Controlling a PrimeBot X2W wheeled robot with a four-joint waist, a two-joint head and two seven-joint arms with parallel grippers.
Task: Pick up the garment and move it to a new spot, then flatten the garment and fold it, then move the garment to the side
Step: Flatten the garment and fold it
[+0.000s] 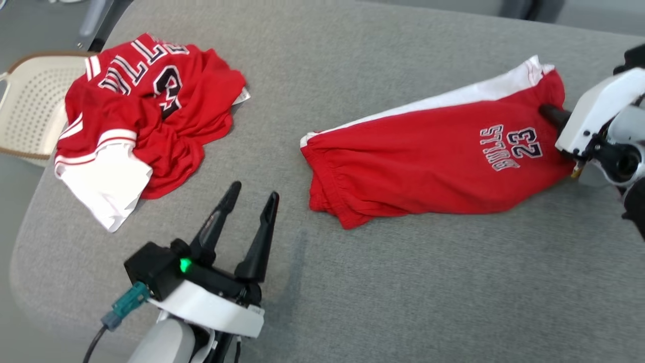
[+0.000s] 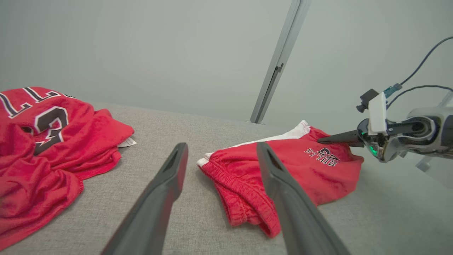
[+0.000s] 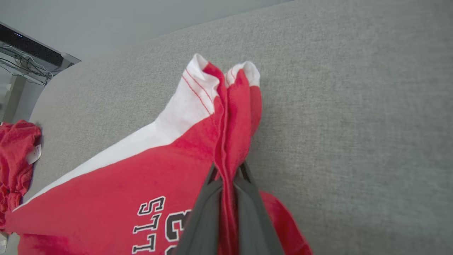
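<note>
Grey padded surface (image 1: 403,282), red shorts (image 1: 428,166) hem pinched in right gripper (image 3: 226,173), left gripper (image 1: 253,191) spread.

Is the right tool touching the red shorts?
Touching. The right wrist view shows the right tool shut on a raised fold of the shorts.

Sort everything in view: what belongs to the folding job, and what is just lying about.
Job: red shorts, lying on the grey table; right gripper, shut on their edge; left gripper, open, apart from them.
Lying about: crumpled red jersey; pale perforated basket beside the table.
</note>
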